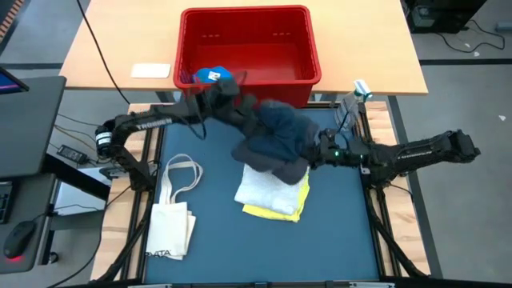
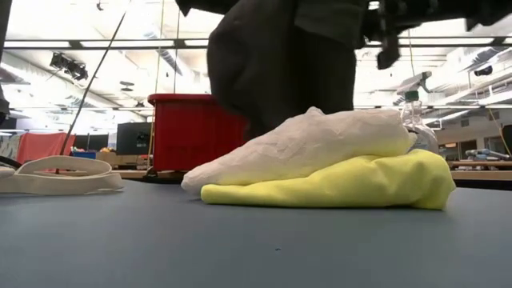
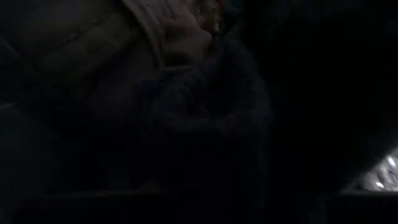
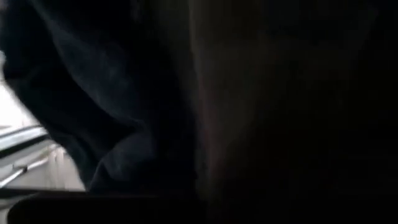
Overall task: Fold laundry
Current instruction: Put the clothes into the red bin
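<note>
High view shows both my grippers, left (image 1: 210, 98) and right (image 1: 318, 150), pinching the dark grey garment (image 1: 272, 132) aloft; sagging cloth could drag the folded white (image 1: 268, 190) and yellow (image 1: 298, 205) pieces askew.

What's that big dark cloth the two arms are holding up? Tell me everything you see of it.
The dark grey garment is a large, soft, crumpled piece of cloth. It hangs bunched between the left gripper and the right gripper, both shut on it. Its lower folds droop onto the folded white garment, which lies on a yellow one. In the low view it hangs as a dark drape behind that stack, in front of the red bin.
</note>
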